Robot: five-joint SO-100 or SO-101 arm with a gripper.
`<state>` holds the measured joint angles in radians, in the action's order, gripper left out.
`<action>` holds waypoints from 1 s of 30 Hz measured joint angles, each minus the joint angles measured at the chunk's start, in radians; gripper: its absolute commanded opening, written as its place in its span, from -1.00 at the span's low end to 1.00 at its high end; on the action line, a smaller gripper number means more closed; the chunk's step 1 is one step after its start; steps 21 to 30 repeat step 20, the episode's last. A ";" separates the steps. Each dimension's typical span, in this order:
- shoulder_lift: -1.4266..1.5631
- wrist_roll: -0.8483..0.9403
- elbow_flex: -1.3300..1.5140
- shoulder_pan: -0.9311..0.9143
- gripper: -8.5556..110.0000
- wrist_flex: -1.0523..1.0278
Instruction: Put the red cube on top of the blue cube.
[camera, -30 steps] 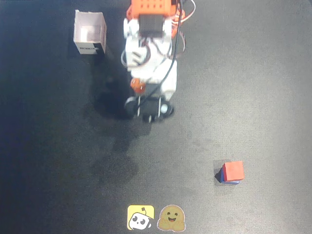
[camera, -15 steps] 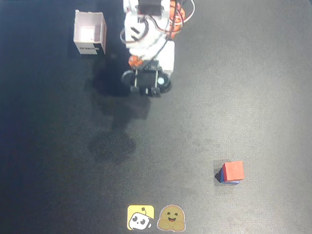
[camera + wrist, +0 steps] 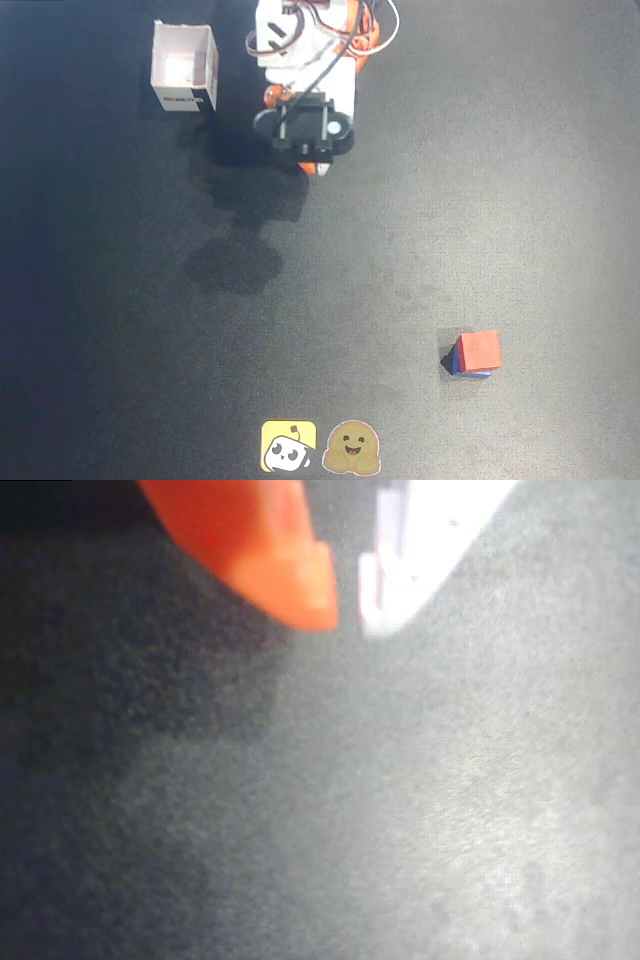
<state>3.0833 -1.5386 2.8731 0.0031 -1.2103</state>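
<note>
In the overhead view the red cube (image 3: 478, 350) rests on top of the blue cube (image 3: 454, 364) at the lower right of the dark mat; only thin blue slivers show at the stack's left and bottom edges. My gripper (image 3: 318, 166) hangs far away at the top centre, folded back near the arm's base. The wrist view shows the orange finger (image 3: 270, 550) and the white finger (image 3: 420, 550) with tips close together and nothing between them, so the gripper (image 3: 348, 615) looks shut and empty. Neither cube appears in the wrist view.
An open white box (image 3: 185, 65) stands at the top left beside the arm's base (image 3: 310, 40). Two small stickers, yellow (image 3: 289, 446) and brown (image 3: 351, 448), lie at the bottom edge. The dark mat (image 3: 150, 330) stretches between arm and stack.
The arm has drawn back toward the top of the overhead view, its shadow shrinking with it. The stacked cubes have not moved.
</note>
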 measured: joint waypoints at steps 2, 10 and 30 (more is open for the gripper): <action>-0.002 0.028 0.003 -0.011 -0.85 0.000; 0.002 0.117 0.003 -0.011 -0.85 -0.041; 0.002 0.147 0.003 -0.009 -0.85 -0.046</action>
